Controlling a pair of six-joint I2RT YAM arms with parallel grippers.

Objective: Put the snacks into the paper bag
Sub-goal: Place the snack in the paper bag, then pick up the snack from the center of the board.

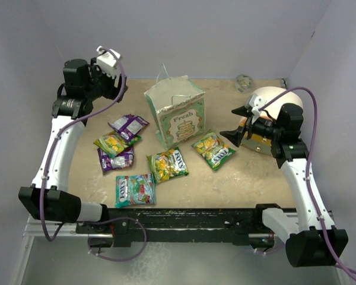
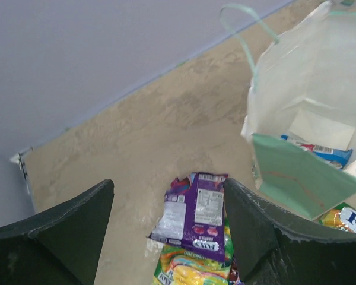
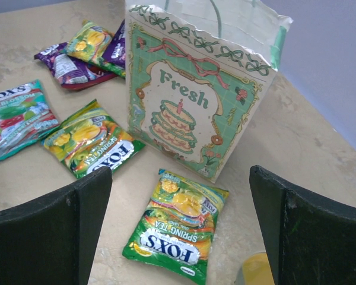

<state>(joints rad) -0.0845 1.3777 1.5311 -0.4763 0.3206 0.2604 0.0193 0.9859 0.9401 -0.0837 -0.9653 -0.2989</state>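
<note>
The mint-green paper bag (image 1: pixel 175 113) stands upright and open at the table's middle back; it also shows in the right wrist view (image 3: pixel 196 101). A small blue-white packet (image 2: pixel 317 151) lies inside the bag (image 2: pixel 302 178). On the table lie a purple packet (image 1: pixel 129 124), a yellow-green one (image 1: pixel 114 142), a second purple one (image 1: pixel 115 160), a teal-and-red one (image 1: pixel 134 190), and two more yellow-green ones (image 1: pixel 168 164) (image 1: pixel 213 149). My left gripper (image 2: pixel 169 184) is open and empty, high above the purple packet (image 2: pixel 196 217). My right gripper (image 3: pixel 181 172) is open and empty above a yellow-green packet (image 3: pixel 178 225).
A large cream-and-orange cylinder (image 1: pixel 267 101) stands at the right, just behind my right gripper (image 1: pixel 234 123). A small grey object (image 1: pixel 244 83) sits at the back right. Pale walls close in the back and both sides.
</note>
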